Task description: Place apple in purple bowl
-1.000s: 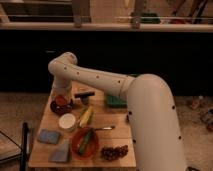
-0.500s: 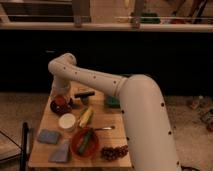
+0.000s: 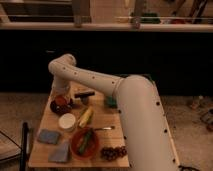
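The purple bowl (image 3: pixel 55 107) sits at the back left of the wooden table (image 3: pixel 112 137). The red-orange apple (image 3: pixel 61 100) shows at the bowl, in it or just above it; I cannot tell which. My gripper (image 3: pixel 63 93) is right over the apple and the bowl, at the end of the white arm that reaches in from the right. The arm's wrist hides the gripper's tip and the far side of the bowl.
A white cup (image 3: pixel 67 121) and a yellow-green corn-like item (image 3: pixel 85 117) lie in front of the bowl. An orange bowl (image 3: pixel 84 142), dark grapes (image 3: pixel 113 152) and two grey-blue sponges (image 3: pixel 48 136) sit near the front edge. A green item (image 3: pixel 110 102) and a dark object (image 3: pixel 84 93) lie at the back.
The thick near part of the arm has shifted slightly to the left. The gripper stays over the purple bowl with the apple beneath it.
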`<state>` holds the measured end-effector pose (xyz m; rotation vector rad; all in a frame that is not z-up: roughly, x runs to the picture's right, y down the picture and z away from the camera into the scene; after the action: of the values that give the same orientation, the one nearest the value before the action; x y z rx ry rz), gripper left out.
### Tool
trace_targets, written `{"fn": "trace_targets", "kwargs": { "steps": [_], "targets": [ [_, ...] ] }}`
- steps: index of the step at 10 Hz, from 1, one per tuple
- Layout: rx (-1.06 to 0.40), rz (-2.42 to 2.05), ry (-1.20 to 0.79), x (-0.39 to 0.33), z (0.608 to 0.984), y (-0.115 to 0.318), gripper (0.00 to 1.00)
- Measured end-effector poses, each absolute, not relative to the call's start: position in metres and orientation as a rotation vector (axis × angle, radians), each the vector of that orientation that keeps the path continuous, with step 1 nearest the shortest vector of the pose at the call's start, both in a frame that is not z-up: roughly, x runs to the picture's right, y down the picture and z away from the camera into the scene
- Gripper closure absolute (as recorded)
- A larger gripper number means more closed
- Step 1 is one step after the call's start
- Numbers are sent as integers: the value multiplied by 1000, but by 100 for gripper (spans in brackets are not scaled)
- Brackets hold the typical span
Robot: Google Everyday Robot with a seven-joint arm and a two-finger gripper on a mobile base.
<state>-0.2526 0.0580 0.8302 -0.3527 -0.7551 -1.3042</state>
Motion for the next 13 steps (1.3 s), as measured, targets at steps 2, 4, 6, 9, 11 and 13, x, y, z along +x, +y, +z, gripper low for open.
{"fn": "trace_targets", "kwargs": {
  "steps": [2,4,6,9,11,13],
  "targets": [
    [-350,-1304,-752,-254,829,57,20],
    [-347,-1305,-751,-255,828,57,20],
    [-342,-1302,-746,-255,826,54,20],
    [-344,-1286,-722,-251,819,46,20],
    [-359,-1258,-695,-243,817,40,20],
    [-375,-1224,-667,-229,815,34,20]
  ]
}}
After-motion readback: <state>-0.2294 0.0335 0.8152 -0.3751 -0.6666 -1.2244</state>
